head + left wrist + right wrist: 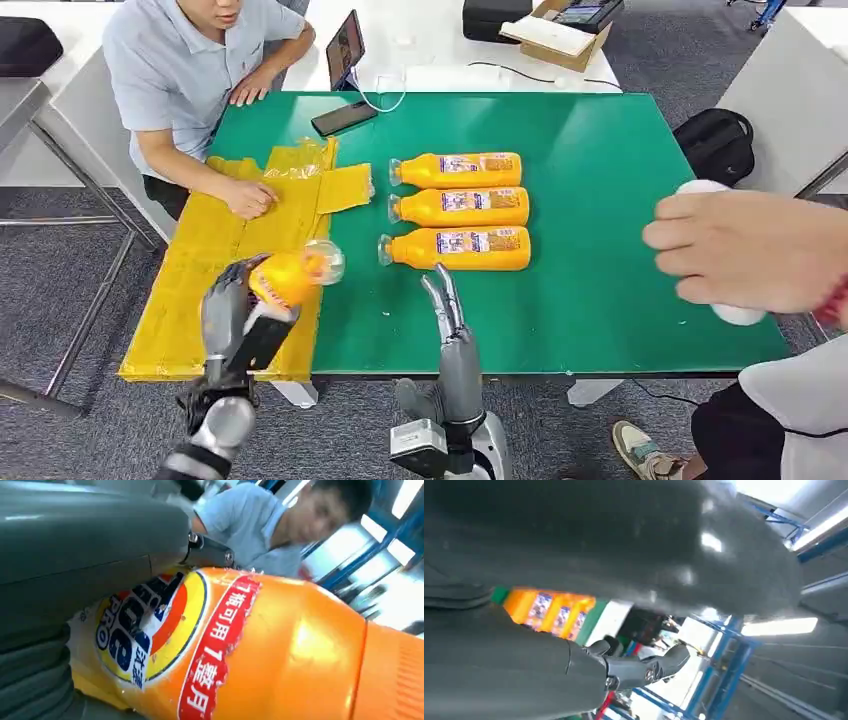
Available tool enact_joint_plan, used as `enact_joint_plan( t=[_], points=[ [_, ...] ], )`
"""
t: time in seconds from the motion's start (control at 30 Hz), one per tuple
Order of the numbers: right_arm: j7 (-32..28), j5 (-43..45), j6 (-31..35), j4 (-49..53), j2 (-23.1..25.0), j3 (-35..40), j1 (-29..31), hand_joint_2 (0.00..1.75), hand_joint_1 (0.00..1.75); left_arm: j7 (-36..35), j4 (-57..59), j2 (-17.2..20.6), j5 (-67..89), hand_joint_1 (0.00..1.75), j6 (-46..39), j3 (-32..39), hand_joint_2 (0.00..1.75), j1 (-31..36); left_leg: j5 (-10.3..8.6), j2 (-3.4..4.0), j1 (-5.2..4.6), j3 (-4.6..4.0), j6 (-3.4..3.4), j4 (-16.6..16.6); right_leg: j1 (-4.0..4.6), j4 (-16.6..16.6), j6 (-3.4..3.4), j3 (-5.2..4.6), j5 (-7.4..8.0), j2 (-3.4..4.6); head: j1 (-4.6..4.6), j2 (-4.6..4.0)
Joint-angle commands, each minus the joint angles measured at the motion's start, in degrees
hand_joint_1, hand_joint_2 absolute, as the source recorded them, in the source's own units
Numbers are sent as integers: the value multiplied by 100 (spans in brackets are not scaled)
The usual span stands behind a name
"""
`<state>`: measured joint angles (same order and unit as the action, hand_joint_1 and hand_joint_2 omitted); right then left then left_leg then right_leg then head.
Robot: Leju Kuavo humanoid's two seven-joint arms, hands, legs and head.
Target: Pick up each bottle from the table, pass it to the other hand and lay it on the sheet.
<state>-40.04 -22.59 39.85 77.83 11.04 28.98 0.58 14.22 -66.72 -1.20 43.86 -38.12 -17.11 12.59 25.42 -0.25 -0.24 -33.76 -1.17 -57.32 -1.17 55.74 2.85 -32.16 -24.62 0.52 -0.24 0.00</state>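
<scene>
The left hand (232, 310) gripped one orange plastic bottle (290, 275) above the yellow plastic sheet (215, 250), presumably for laying down. The right hand (444, 300) stood empty, fingers straight and together (three bottles (460, 210) lay on the green table (620, 200)).

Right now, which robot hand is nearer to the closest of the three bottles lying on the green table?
Right. The right robot hand sits empty just in front of the nearest bottle, fingers pointing toward it. The left robot hand is farther off over the yellow sheet, holding another bottle.
</scene>
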Motion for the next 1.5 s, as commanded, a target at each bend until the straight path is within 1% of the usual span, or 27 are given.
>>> enact_joint_plan(
  t=[0.03, 0.1, 0.23, 0.27, 0.33, 0.37, 0.4, 0.43, 0.47, 0.5, 0.53, 0.6, 0.63, 0.77, 0.83, 0.93, 1.0, 1.07, 1.13, 1.17, 1.2, 1.27, 1.3, 1.33, 1.4, 1.47, 1.5],
  points=[
    [4, 406, 15, -794, -189, 766, 327, 0, 0, -806, 3577, 389, 1193, 175, 714, -191, 175, 1962, -11, -11, 7, 14, 7, 8, 8, -5, -12, 21, 1, -16, 4, 0],
    [4, 582, 15, -951, -240, 921, 406, 0, 0, -1218, 4140, 372, 1529, 175, 1174, -308, 175, 2263, -8, -3, 5, 11, 6, 4, 5, 2, -9, 13, 1, -6, 0, 0],
    [4, 736, 15, -1048, -276, 1028, 461, 0, 0, -1382, 4383, 346, 1590, 175, 1557, -310, 175, 2407, -7, -3, 7, 13, 6, 4, 7, 2, -20, 17, 7, -6, 4, 0],
    [4, 735, 15, -1078, -291, 1039, 451, 0, 0, -1394, 4430, 307, 1592, 166, 1657, -304, 175, 2416, -4, -1, 13, 20, 10, 4, 14, -2, -26, 27, 6, -8, 2, 0],
    [4, 783, 15, -1107, -308, 1059, 426, 0, 0, -1330, 4410, 223, 1459, 133, 1730, -187, 175, 2377, -5, 9, 6, 14, 7, 5, 6, 2, -20, 15, 10, 7, 2, 0],
    [4, 792, 15, -1122, -321, 1073, 420, 0, 0, -1171, 4370, 185, 1357, 98, 1908, -126, 175, 2349, -4, 15, 10, 24, 11, 9, 11, -4, -26, 25, 12, 10, 2, 0],
    [4, 794, 15, -1126, -325, 1079, 413, 0, 0, -1044, 4315, 153, 1232, 40, 2019, -45, 175, 2317, -7, 9, 6, 19, 9, 9, 7, -2, -23, 19, 10, 5, 2, 0],
    [4, 794, 15, -1126, -325, 1079, 413, 0, 0, -1044, 4315, 153, 1232, 5, 2019, -45, 175, 2317, -7, 6, 7, 23, 10, 9, 8, -2, -24, 22, 9, 2, 4, 0],
    [4, 805, 15, -1124, -341, 1098, 405, 0, 0, -682, 4171, 76, 837, 0, 2389, 171, 175, 2227, -6, 4, 10, 27, 12, 9, 12, -5, -27, 27, 9, -2, 2, 0],
    [4, 840, 15, -1131, -352, 1117, 409, 0, 0, -357, 4046, 29, 528, 0, 2668, 307, 175, 2159, -6, 5, 5, 28, 10, 10, 6, -1, -24, 25, 9, 2, 4, 0],
    [4, 840, 15, -1131, -352, 1117, 409, 0, 0, -357, 4046, 29, 528, 0, 2668, 307, 175, 2159, -6, 8, 5, 29, 8, 9, 6, -1, -22, 25, 10, 6, 2, 0],
    [4, 949, 15, -1167, -374, 1193, 434, 0, 0, 414, 3601, -95, -254, 0, 3263, 577, 175, 1912, -5, 8, 5, 37, 9, 11, 7, -3, -23, 34, 9, 5, 2, 0],
    [4, 949, 15, -1167, -374, 1193, 434, 0, 0, 414, 3601, -95, -254, 0, 3263, 577, 175, 1912, -6, 4, 10, 39, 11, 13, 12, -8, -27, 39, 10, -2, 0, 0],
    [4, 966, 15, -1164, -403, 1271, 430, 0, 0, 690, 2157, -143, -1962, 0, 4390, 613, 175, 1219, -5, -15, 4, 43, 7, 14, 4, -8, -23, 50, 6, -17, 4, 0],
    [4, 909, 15, -1181, -375, 1221, 408, 0, 0, 720, 1847, -140, -2242, 0, 4340, 601, 175, 1075, -4, -7, 4, 38, 7, 11, 5, -7, -24, 45, 9, -15, 2, 0],
    [4, 816, 15, -1167, -360, 1118, 352, 0, 0, 705, 1202, -132, -2530, 0, 3717, 506, 175, 836, -6, -15, -4, 32, 5, 7, -2, 2, -20, 39, 5, -24, 4, 0],
    [4, 675, 15, -1120, -328, 978, 286, 0, 0, 966, 625, -248, -2754, 0, 2884, 624, 175, 639, -5, -20, 1, 28, 8, 2, 3, 3, -24, 36, 3, -30, 2, 0],
    [4, 546, 15, -1069, -310, 887, 247, 0, 0, 1029, 263, -316, -2882, 0, 2562, 678, 175, 519, -2, -22, 5, 25, 12, 0, 9, 1, -29, 33, 0, -35, 2, 0],
    [4, -700, 15, -771, -77, 195, -17, 0, 0, 1770, -678, -654, -3828, 0, 1902, 1007, 175, 194, -3, -17, 4, 13, 9, -3, 7, 5, -24, 18, 2, -31, 2, 0],
    [4, -932, 15, -762, -33, 102, -51, 0, 0, 1793, -934, -675, -3900, 0, 1748, 988, 175, 107, -1, -20, 8, 16, 11, -2, 11, 3, -27, 23, -1, -37, 2, 0],
    [4, -1644, 15, -672, 142, -398, -142, 0, 0, 2025, -1476, -790, -4338, 0, 1532, 1062, 175, -98, -2, -26, 6, 5, 8, -6, 9, 6, -24, 15, -2, -43, 2, 0],
    [4, -2097, 15, -877, 124, -897, 14, 0, 0, 1913, -2416, -821, -4782, 0, 1309, 973, 175, -510, 6, -23, 9, -4, 9, -17, 11, 15, -25, 6, -7, -38, 2, 0],
    [4, -2475, 15, -1009, 194, -1220, 76, 175, 0, 1942, -2690, -791, -4917, 0, 1252, 901, 175, -678, 4, -7, 6, -5, 6, -13, 8, 12, -21, 1, -1, -24, 4, 0],
    [4, -3145, 15, -1234, 287, -1766, 161, 175, 0, 2043, -2947, -806, -5001, 0, 1197, 862, 175, -875, 2, 0, 4, -5, 6, -7, 6, 11, -20, -2, 2, -12, 2, 0],
    [115, -3869, 15, -1376, 234, -2396, 338, 175, 0, 2129, -3246, -746, -4906, 0, 1127, 717, 175, -1223, 3, 6, 5, 2, 7, -5, 7, 7, -23, 5, 2, -12, 0, 0],
    [326, -4011, 15, -1831, 41, -2708, 617, 175, 0, 2323, -3311, -740, -4695, 0, 977, 583, 175, -1505, 2, 2, 5, -1, 7, -4, 8, 2, -23, 5, 3, -14, 0, 0],
    [571, -4457, 15, -1814, -6, -2966, 675, 175, 0, 2385, -3291, -715, -4583, 0, 895, 513, 175, -1599, -1, 4, 2, 3, 5, 3, 4, -4, -21, 8, 7, -9, 2, 0]
  ],
)
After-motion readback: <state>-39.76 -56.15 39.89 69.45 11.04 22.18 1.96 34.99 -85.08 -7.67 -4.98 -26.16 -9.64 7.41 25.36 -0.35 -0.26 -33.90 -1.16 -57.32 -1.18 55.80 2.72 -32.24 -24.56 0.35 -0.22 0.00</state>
